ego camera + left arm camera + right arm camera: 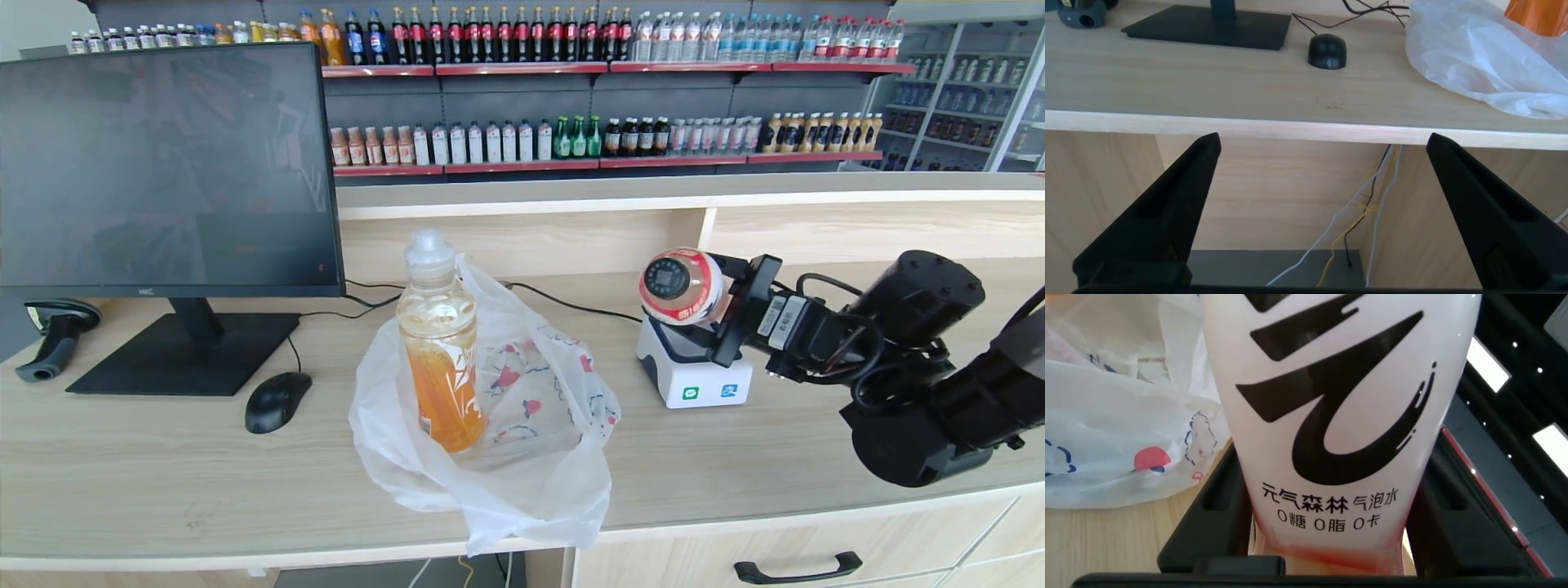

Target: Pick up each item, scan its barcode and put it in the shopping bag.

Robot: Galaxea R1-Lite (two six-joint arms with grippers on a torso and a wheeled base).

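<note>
My right gripper (727, 308) is shut on a white-and-red drink bottle (682, 286), held on its side just above the white scanner box (695, 382), its round end facing me. Seen from the right wrist, the bottle (1339, 416) shows a white label with black lettering between the black fingers (1208, 514). The translucent patterned shopping bag (522, 425) lies open at the counter's middle, and an orange drink bottle (441, 351) stands upright in it. My left gripper (1323, 212) is open, below the counter's front edge, holding nothing.
A monitor (163, 171) stands at the left with a black mouse (277, 402) in front and a handheld scanner (53, 335) at the far left. Cables run behind the bag. Shelves of bottles line the back wall. A raised counter ledge (686, 200) runs behind.
</note>
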